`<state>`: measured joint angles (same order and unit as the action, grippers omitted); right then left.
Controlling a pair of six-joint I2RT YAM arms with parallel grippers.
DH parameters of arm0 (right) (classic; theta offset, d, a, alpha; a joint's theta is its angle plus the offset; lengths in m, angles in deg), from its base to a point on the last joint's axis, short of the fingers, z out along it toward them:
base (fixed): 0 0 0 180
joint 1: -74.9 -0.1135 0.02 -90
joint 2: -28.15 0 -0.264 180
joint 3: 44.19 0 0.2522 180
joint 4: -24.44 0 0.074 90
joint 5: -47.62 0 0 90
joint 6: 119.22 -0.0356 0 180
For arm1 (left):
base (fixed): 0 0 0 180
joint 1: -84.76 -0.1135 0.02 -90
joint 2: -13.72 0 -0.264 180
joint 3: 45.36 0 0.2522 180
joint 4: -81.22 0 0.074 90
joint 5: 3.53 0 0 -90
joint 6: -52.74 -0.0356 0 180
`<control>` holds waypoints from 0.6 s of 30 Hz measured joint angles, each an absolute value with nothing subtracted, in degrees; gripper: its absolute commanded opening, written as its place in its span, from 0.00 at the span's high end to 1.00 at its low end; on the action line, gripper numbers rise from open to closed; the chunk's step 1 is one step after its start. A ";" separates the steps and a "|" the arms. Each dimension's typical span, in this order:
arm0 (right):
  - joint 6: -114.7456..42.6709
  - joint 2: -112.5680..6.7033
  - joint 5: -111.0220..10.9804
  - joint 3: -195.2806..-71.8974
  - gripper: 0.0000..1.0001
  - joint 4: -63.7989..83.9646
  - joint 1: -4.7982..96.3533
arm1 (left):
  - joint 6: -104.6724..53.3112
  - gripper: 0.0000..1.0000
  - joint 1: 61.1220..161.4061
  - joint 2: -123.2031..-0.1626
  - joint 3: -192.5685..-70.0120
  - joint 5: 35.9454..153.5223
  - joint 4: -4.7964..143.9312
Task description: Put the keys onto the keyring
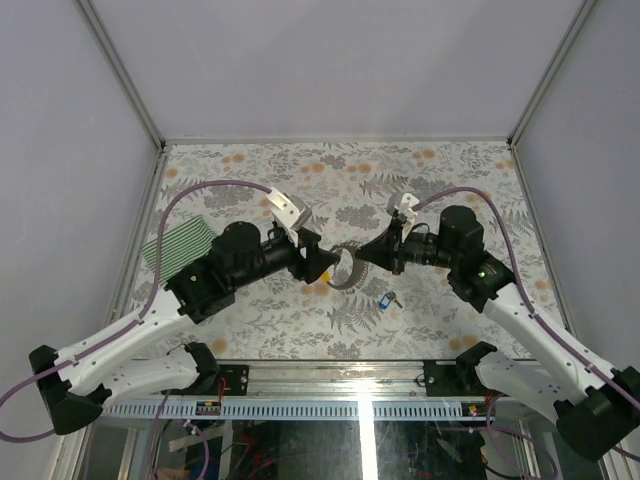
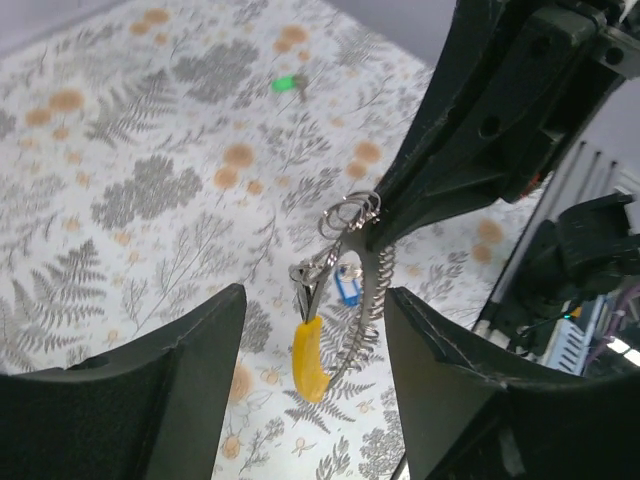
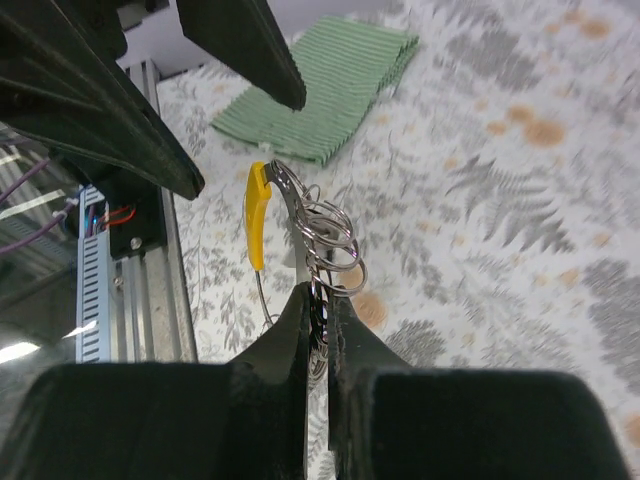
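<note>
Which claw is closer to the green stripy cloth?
Left. The left claw is to the right of the green-and-white striped cloth; the right claw, pinching the silvery chain keyring, is farther right.

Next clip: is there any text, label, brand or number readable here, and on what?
None readable in any view.
Yellow tag on the keyring: no print visible.
Blue key and green key: too small to show any marking.

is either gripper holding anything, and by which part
The right gripper pinches the keyring by its small metal rings; the left gripper is open and empty.
</note>
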<state>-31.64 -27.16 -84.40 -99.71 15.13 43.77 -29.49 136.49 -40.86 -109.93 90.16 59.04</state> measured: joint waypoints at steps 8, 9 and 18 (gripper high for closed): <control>-28.34 -22.94 -84.86 -109.90 1.00 7.21 43.77 | -30.78 0.49 136.49 -39.40 -117.18 99.55 55.93; -28.29 -22.55 -85.16 -110.55 1.00 6.51 43.77 | -30.91 0.50 136.49 -39.31 -117.80 100.60 55.69; -28.14 -20.95 -86.98 -113.96 1.00 3.21 43.77 | -32.40 0.53 136.49 -39.84 -122.06 106.85 53.42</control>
